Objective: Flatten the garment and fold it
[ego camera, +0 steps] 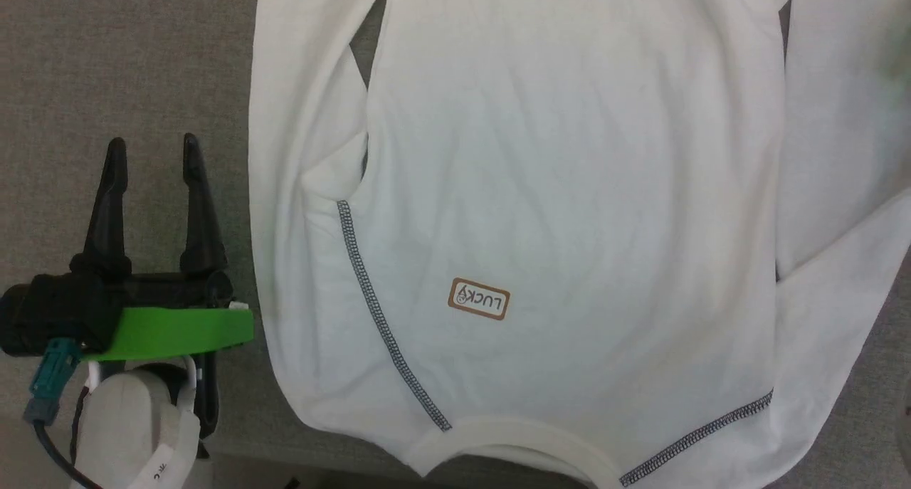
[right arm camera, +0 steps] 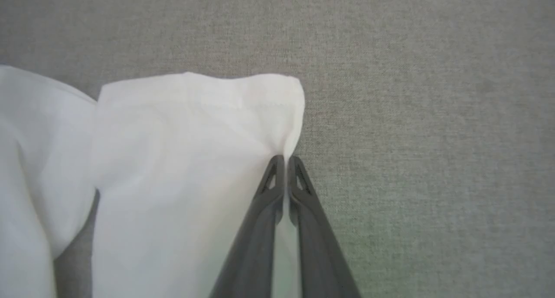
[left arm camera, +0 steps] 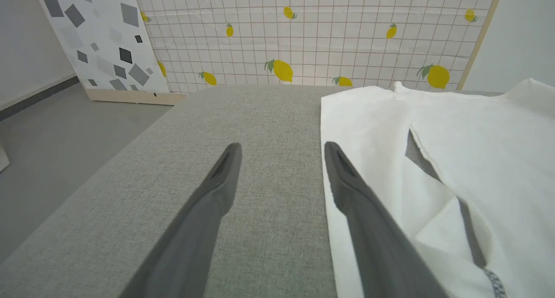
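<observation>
Head view: we see the white shirt (ego camera: 569, 190) spread on the grey counter (ego camera: 128, 55), LUCKY patch (ego camera: 479, 299) up, left hand (ego camera: 153, 142) beside it, fingers apart. Left wrist: left hand (left arm camera: 282, 145) apart, empty, at the white shirt (left arm camera: 477, 150) edge. Right wrist: right hand (right arm camera: 286, 158) clamped together on a white shirt (right arm camera: 195, 137) corner.

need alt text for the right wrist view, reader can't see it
The right gripper, its two dark fingers closed together, pinches the edge of the white garment near a hemmed end. The garment spreads toward the view's left over a grey fabric surface.
</observation>
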Controlling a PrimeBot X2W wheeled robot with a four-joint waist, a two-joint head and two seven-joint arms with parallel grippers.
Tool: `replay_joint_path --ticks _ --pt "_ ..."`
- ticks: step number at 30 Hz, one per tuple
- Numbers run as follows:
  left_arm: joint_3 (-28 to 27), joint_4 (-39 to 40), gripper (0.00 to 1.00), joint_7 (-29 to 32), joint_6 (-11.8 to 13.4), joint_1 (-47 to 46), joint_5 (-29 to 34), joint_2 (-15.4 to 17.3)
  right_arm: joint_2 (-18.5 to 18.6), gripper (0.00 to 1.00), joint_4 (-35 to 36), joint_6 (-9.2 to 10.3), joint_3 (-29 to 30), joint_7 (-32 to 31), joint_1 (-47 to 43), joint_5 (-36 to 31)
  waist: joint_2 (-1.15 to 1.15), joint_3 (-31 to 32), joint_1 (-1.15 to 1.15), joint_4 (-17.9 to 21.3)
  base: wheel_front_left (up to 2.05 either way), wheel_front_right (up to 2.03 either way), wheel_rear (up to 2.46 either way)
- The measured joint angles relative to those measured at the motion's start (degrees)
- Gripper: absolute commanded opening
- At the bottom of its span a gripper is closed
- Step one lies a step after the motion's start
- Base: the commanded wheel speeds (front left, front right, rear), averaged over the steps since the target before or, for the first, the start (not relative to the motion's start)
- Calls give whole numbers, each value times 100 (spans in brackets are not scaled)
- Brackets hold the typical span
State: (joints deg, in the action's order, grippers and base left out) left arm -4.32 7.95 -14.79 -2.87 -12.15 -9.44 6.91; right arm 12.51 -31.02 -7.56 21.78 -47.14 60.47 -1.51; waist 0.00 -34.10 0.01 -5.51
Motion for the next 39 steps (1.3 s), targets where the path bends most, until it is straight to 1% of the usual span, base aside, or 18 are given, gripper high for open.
replay_joint_path --ticks 6,10,14,17,20,25,30,33,34,37,39 --pt "-51 -149 100 0 -118 3 40 -134 68 0 258 0 410 315 -237 399 0 333 0 29 0 0 0" --pt "-137 -253 100 0 -163 60 42 -178 322 0 515 0 580 394 -678 638 0 661 0 68 0 0 0" --pt "-261 -319 100 0 -170 211 47 -219 703 0 709 0 883 474 -1244 842 0 1032 -1 127 0 0 0" --pt "-338 -352 100 0 -190 387 48 -269 968 0 804 0 947 537 -1627 951 0 1314 -1 181 0 0 0" --pt "-397 -367 100 0 -194 537 48 -299 1065 0 977 0 977 669 -1961 1107 0 1591 -1 238 0 0 0" --pt "-454 -374 100 0 -193 749 48 -325 1239 0 1296 0 802 802 -2487 1355 0 2037 -1 326 0 0 0" --pt "-487 -360 100 0 -193 925 48 -345 1373 0 1688 0 672 893 -2844 1422 0 2406 -1 382 0 0 0" --pt "-495 -365 100 0 -193 1018 48 -349 1406 0 1983 0 368 891 -2971 1628 0 2595 -1 403 0 0 0" --pt "-497 -364 100 0 -193 1040 48 -352 1404 0 2114 0 182 882 -3026 1710 0 2654 -1 408 0 0 0" --pt "-491 -364 100 0 -193 1099 48 -356 1326 0 2497 0 -344 755 -3180 2004 0 2790 -1 418 0 0 0" --pt "-480 -364 100 0 -186 1107 48 -360 1201 0 2772 0 -737 690 -3289 2171 0 2858 -1 420 0 0 0"
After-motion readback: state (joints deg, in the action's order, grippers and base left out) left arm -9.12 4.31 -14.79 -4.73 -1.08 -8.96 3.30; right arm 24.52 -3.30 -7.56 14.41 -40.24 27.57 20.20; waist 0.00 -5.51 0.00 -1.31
